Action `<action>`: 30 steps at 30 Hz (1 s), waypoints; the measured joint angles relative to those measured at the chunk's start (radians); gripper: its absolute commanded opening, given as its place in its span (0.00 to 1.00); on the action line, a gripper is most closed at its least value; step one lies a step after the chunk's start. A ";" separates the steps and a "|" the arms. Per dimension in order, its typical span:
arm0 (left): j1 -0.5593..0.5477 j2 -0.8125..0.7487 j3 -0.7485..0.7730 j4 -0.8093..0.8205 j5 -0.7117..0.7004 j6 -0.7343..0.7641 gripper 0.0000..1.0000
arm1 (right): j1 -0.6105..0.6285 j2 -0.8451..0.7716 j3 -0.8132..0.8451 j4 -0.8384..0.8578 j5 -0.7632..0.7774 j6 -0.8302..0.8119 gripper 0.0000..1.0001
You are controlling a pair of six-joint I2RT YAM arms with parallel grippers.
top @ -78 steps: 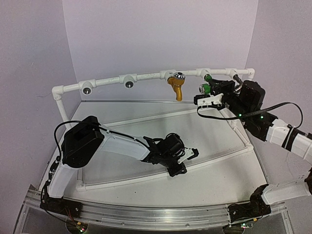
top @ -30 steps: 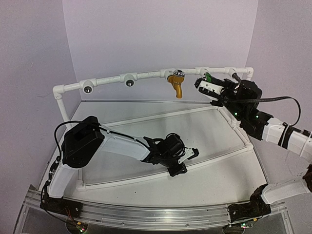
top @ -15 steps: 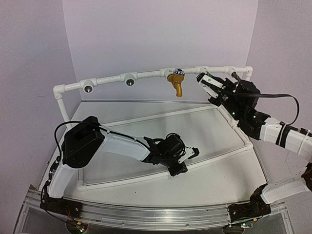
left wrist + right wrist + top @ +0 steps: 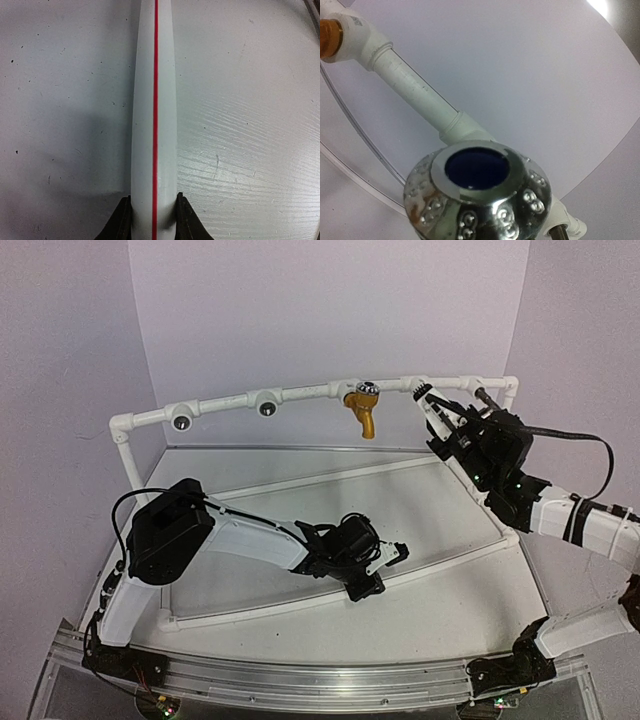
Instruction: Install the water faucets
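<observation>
Right gripper: up at the back rail of the white plastic pipe frame, its white fingers pressed together on the small green plastic faucet. In the overhead view the green faucet shows only as a green speck at the fingertips, against a fitting on the rail. In the right wrist view its knurled silver cap, dark blue at the centre, fills the lower frame directly before the camera; the fingers are hidden there, and the rail's fitting lies just behind the cap. Mustard-yellow plastic faucet: hanging from the next fitting to the left, spout down, silver cap on top, near the right gripper but apart from it. Dark grey faucet: on the rail just right of the gripper, too small to tell detail. Round silver-centred socket and second socket: at the rail's left end. Left gripper: low over the white table, black fingertips pinching the red-striped white pipe of the frame's front rail, well apart from all three faucets.
</observation>
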 measured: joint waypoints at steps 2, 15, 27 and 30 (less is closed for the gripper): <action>0.000 0.001 0.001 0.000 0.000 0.000 0.00 | 0.000 0.004 -0.002 0.009 0.009 0.032 0.00; 0.000 0.001 0.008 0.000 -0.003 0.000 0.00 | 0.000 0.016 0.017 -0.022 0.046 0.267 0.00; 0.000 0.004 0.014 -0.005 -0.006 0.000 0.00 | 0.014 0.017 0.152 -0.260 0.071 0.506 0.00; -0.002 0.010 0.019 -0.007 -0.008 0.000 0.00 | 0.015 0.017 0.178 -0.295 0.071 0.543 0.00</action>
